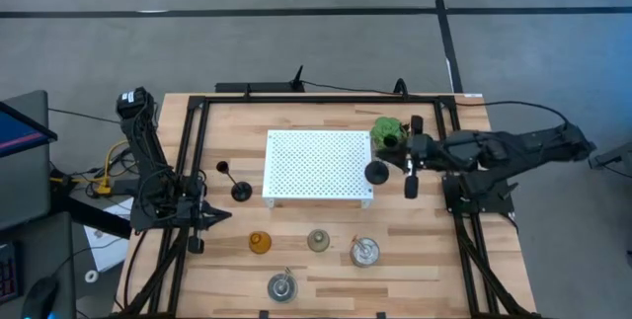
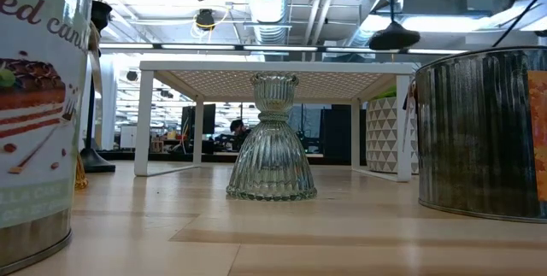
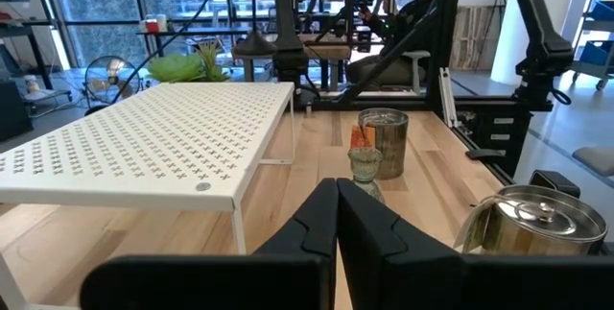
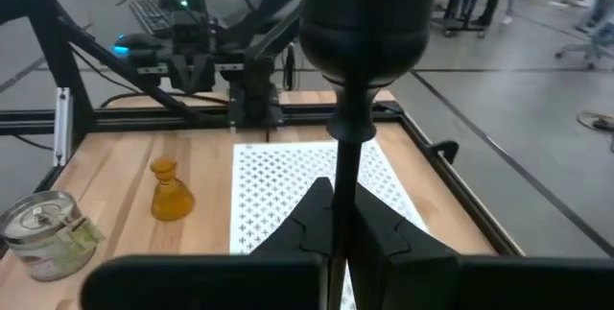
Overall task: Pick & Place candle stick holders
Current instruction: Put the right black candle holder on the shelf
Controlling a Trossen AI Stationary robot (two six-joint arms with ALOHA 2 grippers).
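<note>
Near edge of wooden table (image 1: 415, 260): silver holder (image 1: 282, 285). Next row, left to right: amber glass holder (image 1: 260, 243), grey-green holder (image 1: 318, 240), second silver holder (image 1: 364, 252). Left side: left gripper (image 1: 219, 217), fingers pressed together on nothing, parked beside a black holder (image 1: 237, 187) standing on the wood. Centre: white perforated tray (image 1: 318, 165). Right of the tray: right gripper (image 1: 395, 168), fingers pinching the thin stem of the other black holder (image 1: 377, 172), held off the table over the tray's right edge. Far right: green potted plant (image 1: 386, 132)
</note>
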